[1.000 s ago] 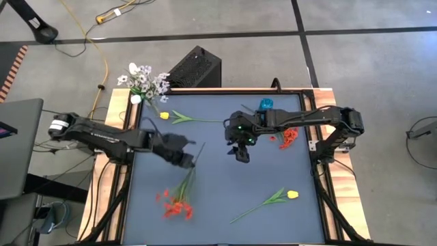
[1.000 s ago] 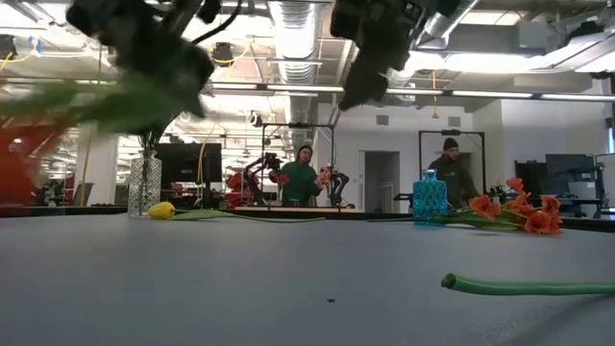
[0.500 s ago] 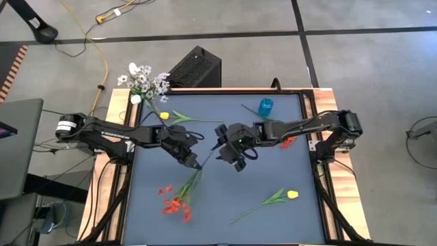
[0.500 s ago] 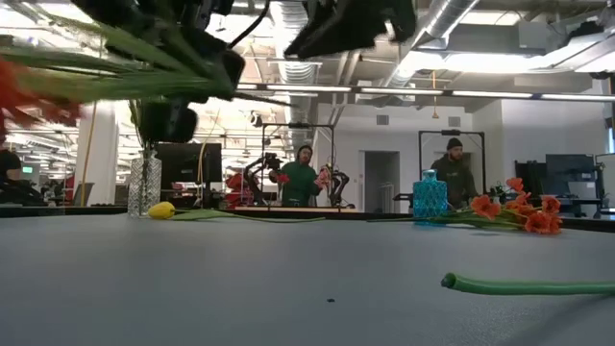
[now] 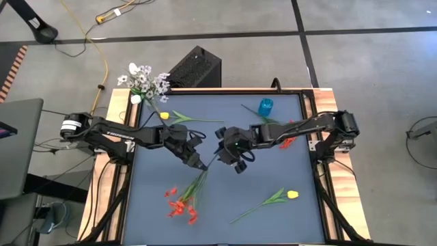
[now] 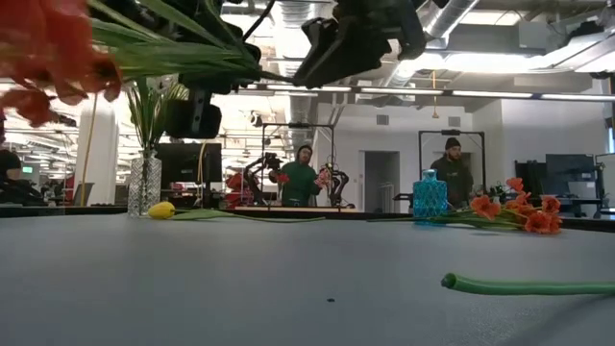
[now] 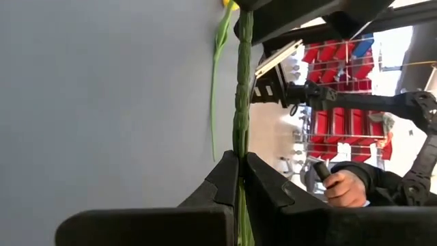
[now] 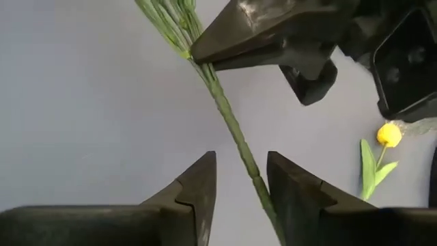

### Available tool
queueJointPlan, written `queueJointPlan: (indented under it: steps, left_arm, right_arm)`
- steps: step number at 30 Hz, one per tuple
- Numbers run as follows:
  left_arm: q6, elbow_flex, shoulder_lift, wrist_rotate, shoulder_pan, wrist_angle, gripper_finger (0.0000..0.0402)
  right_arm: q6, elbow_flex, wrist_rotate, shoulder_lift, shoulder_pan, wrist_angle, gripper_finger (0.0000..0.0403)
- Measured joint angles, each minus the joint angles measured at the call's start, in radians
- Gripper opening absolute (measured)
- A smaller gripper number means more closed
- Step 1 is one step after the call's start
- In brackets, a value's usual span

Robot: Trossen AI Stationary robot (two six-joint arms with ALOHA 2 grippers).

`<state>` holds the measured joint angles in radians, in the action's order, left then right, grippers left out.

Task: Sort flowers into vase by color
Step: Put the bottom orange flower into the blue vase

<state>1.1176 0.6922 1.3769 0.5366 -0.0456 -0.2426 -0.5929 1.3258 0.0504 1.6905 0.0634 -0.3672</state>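
Over the middle of the table (image 5: 273,174), the left hand (image 5: 202,166) is clamped on the stem of a red flower (image 5: 183,205) and holds it up in the air, blooms hanging toward the near-left part of the table and the bare stem end pointing toward the right arm. The left wrist view shows both dark fingers (image 7: 225,179) pressed tight against the thin green stem. The right hand (image 5: 231,152) has its 2 fingers (image 8: 196,183) spread, 1 on each side of that same stem, just beyond the left hand's grip; they are not yet touching it. This looks like a hand-over, the left arm offering the red flower so the right arm can take it. The likely goal is the blue vase (image 5: 265,106) at the far right, beside which other red flowers (image 5: 288,137) lie on the table; a clear vase (image 6: 145,185) at the far-left corner already holds white flowers (image 5: 143,80). 2 yellow flowers are still on the table, 1 near the clear vase (image 5: 164,115) and 1 at the near right (image 5: 291,195). Next the right hand needs to close squarely on the stem before the left lets go; the stem is thin and slanted across the gap, so a poorly centred pinch could let it slip or swing. People stand in the room behind the table (image 6: 306,178).
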Motion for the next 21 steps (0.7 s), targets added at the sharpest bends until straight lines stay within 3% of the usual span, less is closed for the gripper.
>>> queueJointPlan:
  steps: [12, 17, 21]
  left_arm:
    - [-0.001, 0.000, 0.000, -0.015, 0.000, -0.004, 0.0005]
    - [-0.024, 0.000, 0.000, -0.038, 0.001, -0.065, 0.0042]
    - [-0.069, 0.000, -0.002, -0.055, -0.003, -0.137, 0.0088]
  right_arm:
    - [0.016, 0.000, 0.001, 0.000, 0.009, -0.051, 0.0046]
    - [0.018, -0.001, 0.011, -0.001, 0.020, -0.085, 0.0023]
    - [0.068, -0.001, 0.112, -0.003, 0.020, -0.109, 0.0022]
